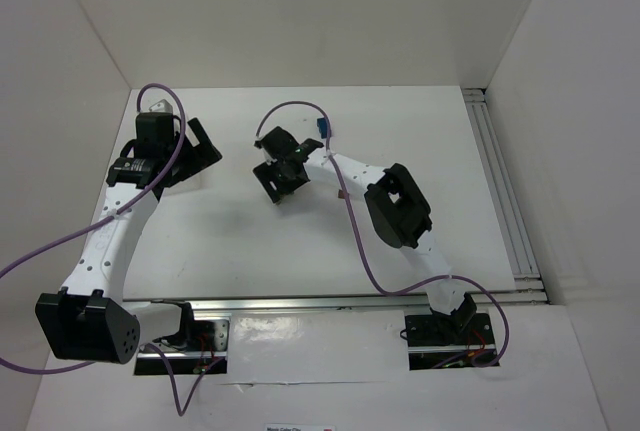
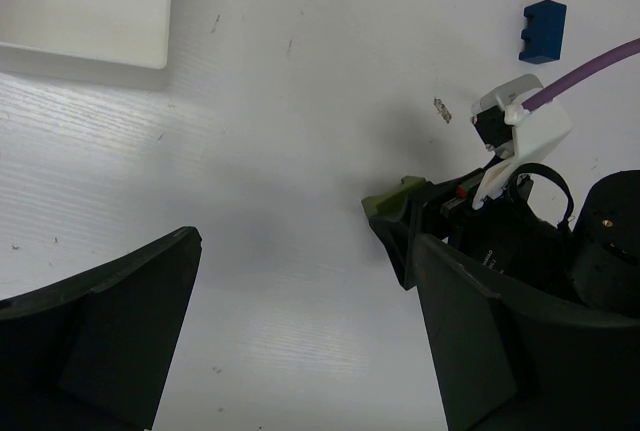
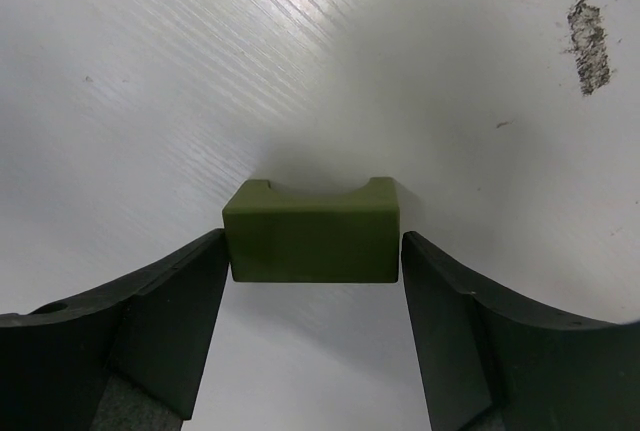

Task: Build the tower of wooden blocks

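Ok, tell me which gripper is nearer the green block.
Right. The right gripper straddles the green block; the left gripper hangs open, apart from it.

Left wrist view: only a corner of the small olive green wooden block (image 2: 392, 201) shows past the right arm's black two-finger gripper (image 3: 315, 251), and the flat white rectangular tray (image 2: 80, 11) is cropped at the upper left. From above, that gripper hides all but a sliver of the block. In the right wrist view both fingers (image 3: 170, 331) run off the bottom edge (their pads perhaps touch the block; too close to tell).
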